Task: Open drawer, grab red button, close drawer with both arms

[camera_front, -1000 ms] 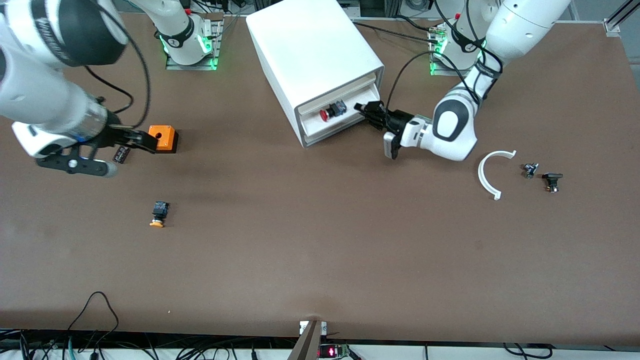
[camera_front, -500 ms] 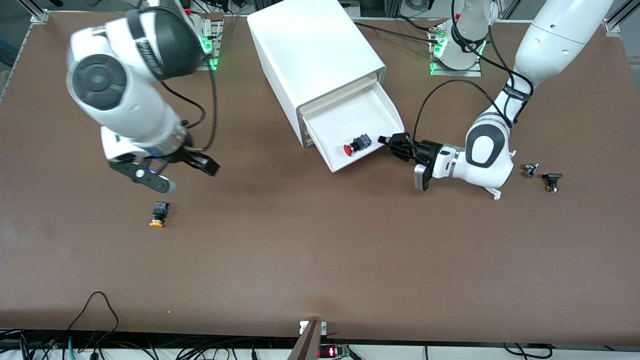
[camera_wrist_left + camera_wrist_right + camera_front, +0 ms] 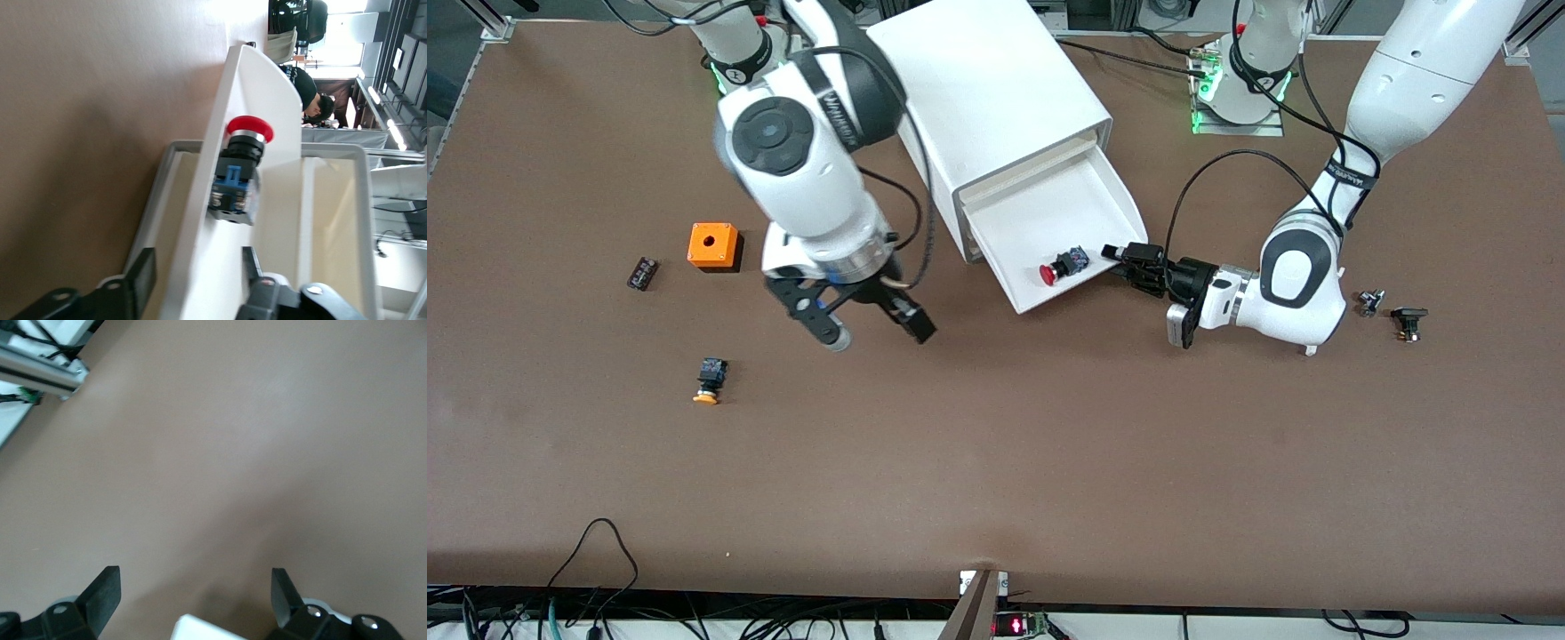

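The drawer (image 3: 1040,213) stands pulled out of the white cabinet (image 3: 987,98). The button (image 3: 1060,267), with a red cap and a black body, lies on its side inside, near the front strip. My left gripper (image 3: 1125,258) is at the drawer's front corner toward the left arm's end. In the left wrist view its open fingers (image 3: 140,280) straddle the drawer's wall (image 3: 267,87), with the button (image 3: 240,167) just past them. My right gripper (image 3: 876,324) is open and empty over bare table beside the cabinet, and the right wrist view (image 3: 193,593) shows mostly table.
An orange cube (image 3: 713,244) with a hole and a small black piece (image 3: 642,272) lie toward the right arm's end. A yellow-capped button (image 3: 710,380) lies nearer the camera. Small dark parts (image 3: 1369,302) (image 3: 1408,322) lie past the left arm's elbow.
The left gripper pulled the drawer out, and the button came with it. The right arm swung from the orange cube toward the cabinet, uncovering the cube.
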Tool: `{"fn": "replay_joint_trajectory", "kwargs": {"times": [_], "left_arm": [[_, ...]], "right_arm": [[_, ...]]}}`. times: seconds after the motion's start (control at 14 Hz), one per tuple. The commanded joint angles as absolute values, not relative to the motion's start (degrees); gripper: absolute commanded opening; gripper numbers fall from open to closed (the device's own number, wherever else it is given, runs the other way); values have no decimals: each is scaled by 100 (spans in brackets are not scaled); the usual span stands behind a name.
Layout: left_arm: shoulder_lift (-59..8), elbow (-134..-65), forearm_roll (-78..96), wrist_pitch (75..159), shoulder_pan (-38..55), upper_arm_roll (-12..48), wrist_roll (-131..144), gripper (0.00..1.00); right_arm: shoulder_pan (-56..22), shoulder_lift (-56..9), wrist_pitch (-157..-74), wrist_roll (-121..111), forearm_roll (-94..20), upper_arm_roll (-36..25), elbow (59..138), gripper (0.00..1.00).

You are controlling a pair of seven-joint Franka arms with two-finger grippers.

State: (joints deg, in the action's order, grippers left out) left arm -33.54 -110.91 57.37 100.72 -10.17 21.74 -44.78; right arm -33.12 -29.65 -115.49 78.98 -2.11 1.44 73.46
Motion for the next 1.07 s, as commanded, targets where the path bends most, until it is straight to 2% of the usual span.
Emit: {"fn": "replay_joint_trajectory", "kwargs": {"times": [0.0, 0.21, 0.36, 0.64, 0.86, 1.0], "left_arm": [[-3173, -10330, 4830, 9223, -1116, 2197, -2960, 100], [-3094, -9363, 3747, 8431, -1134, 2206, -1498, 100], [-2971, -8879, 3001, 8184, -1125, 2259, -751, 100], [-2813, -8237, 1823, 8007, -1081, 2285, -115, 100], [-2769, -7806, -126, 8016, -775, 2390, -158, 100], [-2821, -7612, -797, 8059, -607, 2382, -184, 100]], "right_arm": [[-3777, -3321, -11882, 8620, -308, 97, 7076, 100], [-4226, -3769, -11971, 9288, -527, 97, 6603, 100], [-4385, -4024, -11971, 9439, -720, 97, 6364, 100], [-4632, -4332, -11962, 9474, -853, 236, 6293, 100], [-4798, -4570, -12084, 9711, -853, 290, 6293, 100], [-4886, -4719, -12181, 9826, -852, 290, 6293, 100]]}}
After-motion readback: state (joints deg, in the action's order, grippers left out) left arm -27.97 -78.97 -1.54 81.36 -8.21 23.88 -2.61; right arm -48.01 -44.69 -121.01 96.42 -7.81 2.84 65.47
